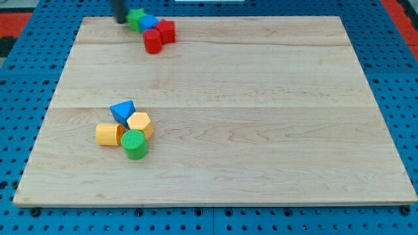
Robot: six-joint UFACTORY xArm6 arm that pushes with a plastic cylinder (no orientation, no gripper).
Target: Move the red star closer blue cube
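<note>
My tip [121,21], a plain rod, just left of green block [135,18], blue cube [149,23], red star [165,31].

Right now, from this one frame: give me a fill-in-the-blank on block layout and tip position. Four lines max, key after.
1. My tip sits at the view's top, just left of the ____ block.
2. The blue cube lies between that block and two ____ blocks.
3. The blue pyramid-like block touches a ____ block below it.
4. The green cylinder is the lower cluster's block nearest the view's ____.

Missing words: green; red; yellow; bottom
</note>
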